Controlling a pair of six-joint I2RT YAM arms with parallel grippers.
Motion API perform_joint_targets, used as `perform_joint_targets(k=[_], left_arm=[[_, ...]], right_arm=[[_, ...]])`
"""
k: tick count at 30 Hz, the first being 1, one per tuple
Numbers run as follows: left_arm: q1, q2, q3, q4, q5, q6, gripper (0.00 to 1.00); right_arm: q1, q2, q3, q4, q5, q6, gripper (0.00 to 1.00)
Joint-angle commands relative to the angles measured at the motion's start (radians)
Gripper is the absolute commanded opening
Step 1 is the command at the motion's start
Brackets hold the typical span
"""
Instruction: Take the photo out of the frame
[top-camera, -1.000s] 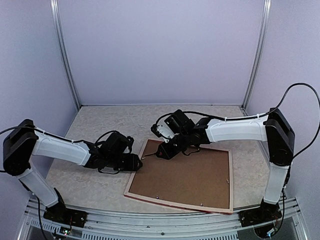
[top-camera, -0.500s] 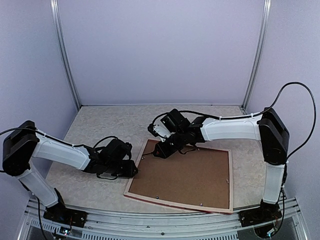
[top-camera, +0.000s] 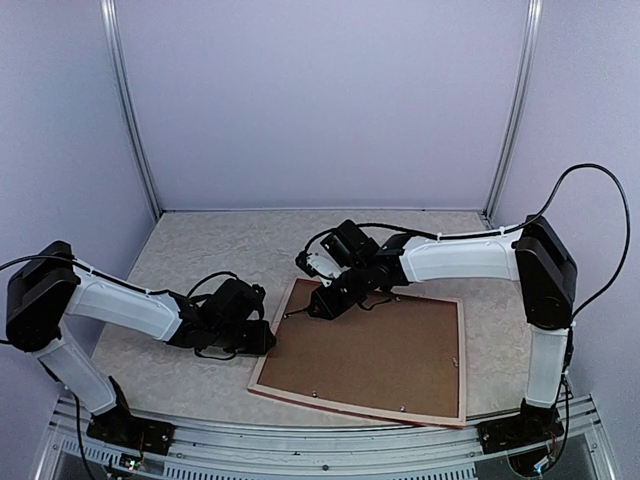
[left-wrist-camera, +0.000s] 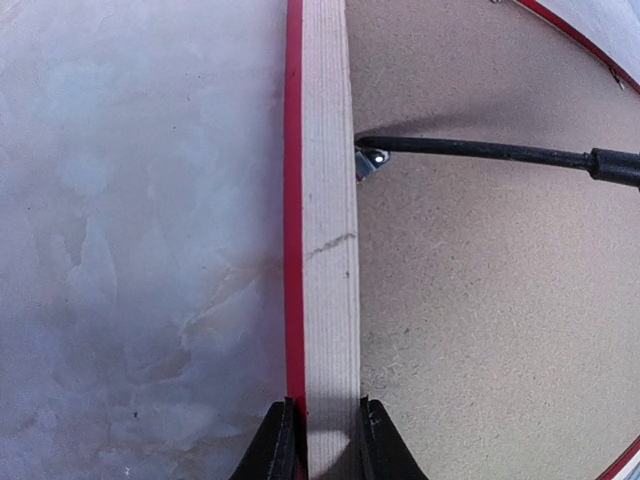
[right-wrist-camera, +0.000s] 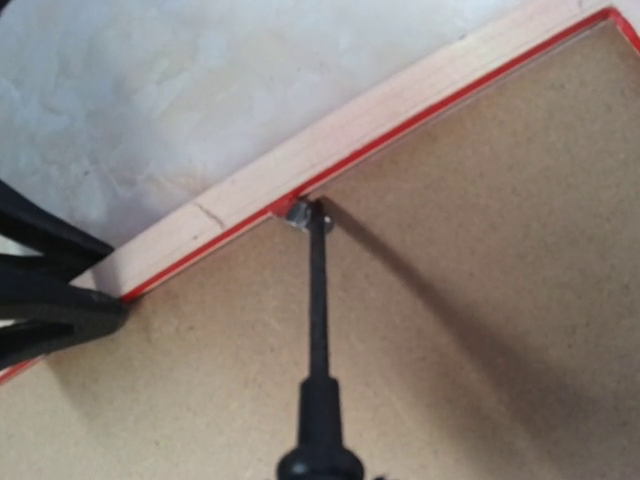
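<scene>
The frame (top-camera: 355, 408) lies face down on the table, pale wood back and red rim up. A brown backing board (top-camera: 375, 350) fills it, so the photo is hidden. My left gripper (top-camera: 268, 338) is shut on the frame's left rail (left-wrist-camera: 328, 200), one finger (left-wrist-camera: 278, 445) on each side. My right gripper (top-camera: 335, 300) hangs over the frame's far left corner, shut on a black-shafted screwdriver (right-wrist-camera: 318, 330). The tip rests at a small metal clip (right-wrist-camera: 300, 213) on the inside of the left rail; its own fingers are out of the wrist view.
Marbled tabletop (top-camera: 200, 250) surrounds the frame, with pale walls at the back and sides. More small clips (top-camera: 456, 362) sit along the frame's right and near rails. A metal rail (top-camera: 300, 440) runs along the near edge by the arm bases.
My left gripper has slid along the frame's left rail toward the near edge and closed on it. The right arm has shifted slightly left with the screwdriver.
</scene>
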Motion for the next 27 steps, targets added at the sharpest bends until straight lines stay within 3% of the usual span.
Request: perform_joint_targets(k=[1, 15, 27], left_arm=[[-0.007, 0.029, -0.008, 0.028, -0.012, -0.005, 0.17], [-0.023, 0.054, 0.005, 0.036, -0.021, -0.004, 0.13], [-0.021, 0.075, 0.033, 0.012, -0.070, -0.022, 0.09]], right_arm=[[0.021, 0.025, 0.017, -0.031, -0.023, -0.015, 0.00], [0.023, 0.084, 0.117, -0.120, -0.003, -0.068, 0.00], [0.063, 0.021, 0.105, -0.329, -0.241, -0.237, 0.00]])
